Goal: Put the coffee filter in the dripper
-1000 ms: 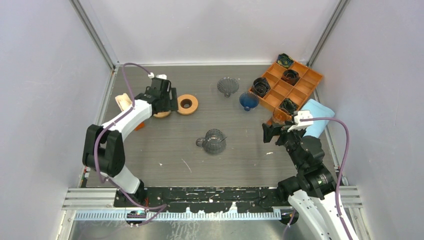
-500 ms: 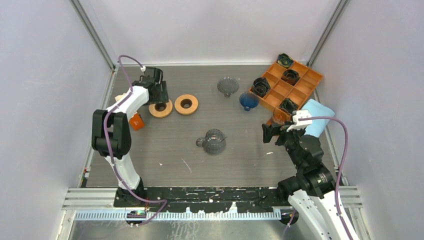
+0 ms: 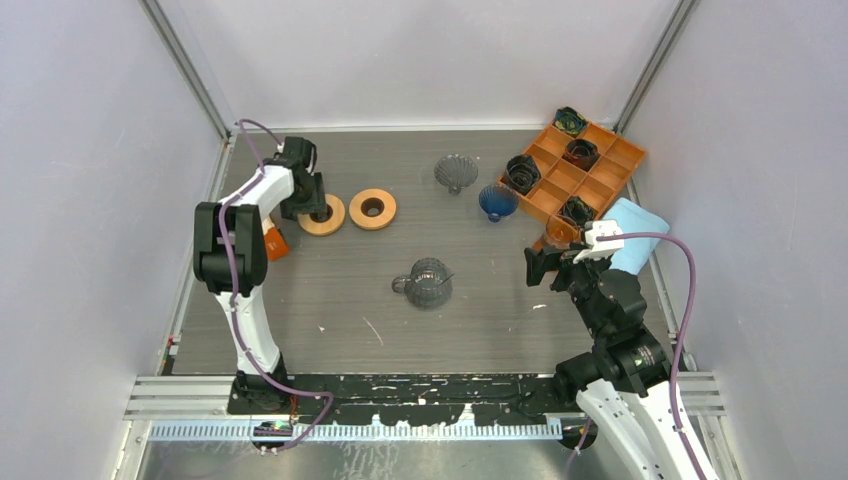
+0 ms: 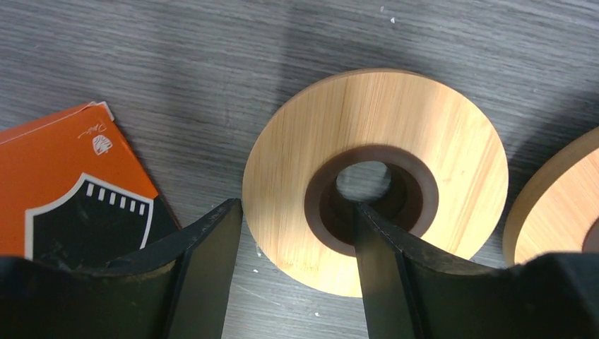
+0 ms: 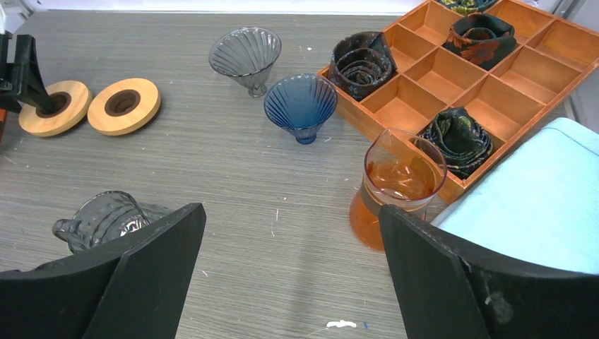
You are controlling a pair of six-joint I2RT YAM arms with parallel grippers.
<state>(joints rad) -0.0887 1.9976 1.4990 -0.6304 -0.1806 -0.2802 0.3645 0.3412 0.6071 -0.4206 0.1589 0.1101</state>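
My left gripper (image 3: 312, 200) hangs low over the left wooden ring (image 4: 374, 169), jaws apart. One finger (image 4: 212, 240) stands just outside the ring's rim and the other finger (image 4: 374, 240) reaches into its brown centre hole. The coffee filter is hidden; the left arm covers the far-left spot in the top view. A grey glass jug with a handle (image 3: 428, 283) sits mid-table. A clear dripper (image 3: 456, 172), a blue one (image 3: 497, 201) and an orange glass carafe stand further back. My right gripper (image 5: 288, 219) is wide open above bare table, holding nothing.
A second wooden ring (image 3: 372, 208) lies right of the first. An orange box (image 4: 63, 183) sits just left of the left gripper. An orange compartment tray (image 3: 600, 160) with dark rolled items stands at the back right, with a light blue cloth (image 3: 630, 232) beside it.
The left arm has swung left, covering the cream filter seen earlier. Its gripper has come down over the left ring with the jaws narrowing. The right arm has not moved.
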